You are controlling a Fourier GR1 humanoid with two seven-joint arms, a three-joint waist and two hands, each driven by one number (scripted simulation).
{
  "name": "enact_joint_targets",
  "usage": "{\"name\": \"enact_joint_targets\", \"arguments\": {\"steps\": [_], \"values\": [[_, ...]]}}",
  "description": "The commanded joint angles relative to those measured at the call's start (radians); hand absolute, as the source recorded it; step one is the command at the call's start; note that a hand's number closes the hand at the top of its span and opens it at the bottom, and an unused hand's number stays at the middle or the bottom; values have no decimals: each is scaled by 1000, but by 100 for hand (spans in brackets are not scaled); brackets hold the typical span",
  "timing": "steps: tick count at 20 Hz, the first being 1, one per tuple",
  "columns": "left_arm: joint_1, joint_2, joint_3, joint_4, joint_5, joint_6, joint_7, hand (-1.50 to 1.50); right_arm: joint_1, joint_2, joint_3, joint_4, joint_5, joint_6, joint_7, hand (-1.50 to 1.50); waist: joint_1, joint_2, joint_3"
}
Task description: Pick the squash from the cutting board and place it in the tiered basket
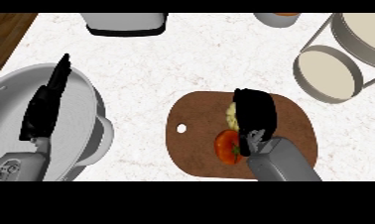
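Observation:
A brown cutting board [198, 134] lies on the counter, right of centre. On it a pale yellow squash [230, 114] shows only as a sliver beside my right hand [256, 114], which lies over it with fingers curled round it. A red-orange tomato-like vegetable [226, 146] sits on the board just below the hand. The tiered basket [331, 72], with grey rims and cream trays, stands at the right edge. My left hand [45, 104] rests open, fingers straight up, at the left over a grey bowl.
A large grey bowl [84, 119] fills the lower left. A grey appliance [126, 24] stands at the top edge, and a small cup [277, 19] at the top right. Dark wood [13, 29] borders the counter's upper left corner.

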Motion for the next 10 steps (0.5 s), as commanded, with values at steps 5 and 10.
{"name": "enact_joint_targets", "arguments": {"steps": [5, 10], "values": [[-27, -23, -22, 10, -1, -22, 0, 0, -148, 90, -181, 156, -90, -236, 223, 150, 45, 34, 3], [-55, -21, -30, -7, 12, -42, 7, 0, -304, 92, -410, 263, -79, -421, 335, 150, 91, 55, 4]]}}
